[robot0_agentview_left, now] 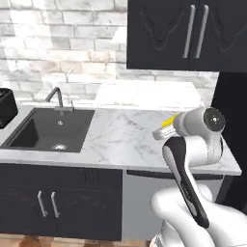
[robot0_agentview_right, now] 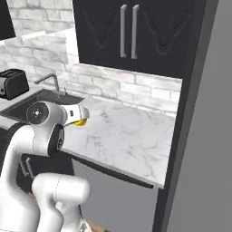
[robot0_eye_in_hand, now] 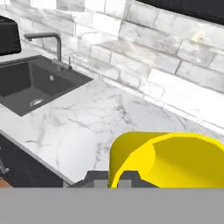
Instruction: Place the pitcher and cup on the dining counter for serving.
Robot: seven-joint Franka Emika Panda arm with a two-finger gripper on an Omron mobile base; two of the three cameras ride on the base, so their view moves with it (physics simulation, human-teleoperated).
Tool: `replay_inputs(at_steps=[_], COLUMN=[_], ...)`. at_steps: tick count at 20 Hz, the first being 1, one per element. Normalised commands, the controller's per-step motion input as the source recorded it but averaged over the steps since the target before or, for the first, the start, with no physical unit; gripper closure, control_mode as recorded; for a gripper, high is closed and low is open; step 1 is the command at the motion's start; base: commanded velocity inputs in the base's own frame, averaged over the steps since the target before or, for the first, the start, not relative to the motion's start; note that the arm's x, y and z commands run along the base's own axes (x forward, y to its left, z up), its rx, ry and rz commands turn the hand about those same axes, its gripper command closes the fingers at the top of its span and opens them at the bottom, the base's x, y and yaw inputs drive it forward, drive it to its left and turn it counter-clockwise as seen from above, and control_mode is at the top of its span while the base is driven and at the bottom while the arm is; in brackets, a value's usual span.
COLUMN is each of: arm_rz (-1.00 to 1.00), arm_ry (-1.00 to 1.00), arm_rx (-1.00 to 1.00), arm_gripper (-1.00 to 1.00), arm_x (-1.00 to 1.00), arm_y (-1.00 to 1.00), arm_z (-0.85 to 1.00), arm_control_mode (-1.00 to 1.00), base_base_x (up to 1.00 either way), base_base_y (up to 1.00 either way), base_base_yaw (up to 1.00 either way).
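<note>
A white marble table with grey veins runs along a pale brick wall, carrying a black sink with a grey faucet at its left, black cabinet doors below and a black upper cabinet above. I see a black toaster just past the sink at the far left. The arm reaches over the right part of the table, and the pincer sits at the lower edge of the hand view with its dark fingertips either side of a glossy yellow vessel. I read the pincer as closed on that vessel (its open mouth faces the camera, so I cannot tell whether it is the pitcher or the cup). In the base views a sliver of yellow shows just beyond the wrist, above the marble; whether it touches the table I cannot tell.
</note>
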Motion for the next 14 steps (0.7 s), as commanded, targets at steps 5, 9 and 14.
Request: replay_inputs(at_steps=[5,9,14], arm_rz=[0.00,0.00,0.00], arm_ry=[0.00,0.00,0.00], arm_rx=[0.00,0.00,0.00], arm_gripper=[1.00,1.00,1.00], arm_x=[0.00,0.00,0.00], arm_y=[0.00,0.00,0.00], arm_z=[0.00,0.00,0.00], arm_control_mode=[1.00,1.00,1.00], base_base_x=[-0.40,-0.14,-0.05], base_base_y=[0.00,0.04,0.11], base_base_yaw=[0.97,1.00,1.00])
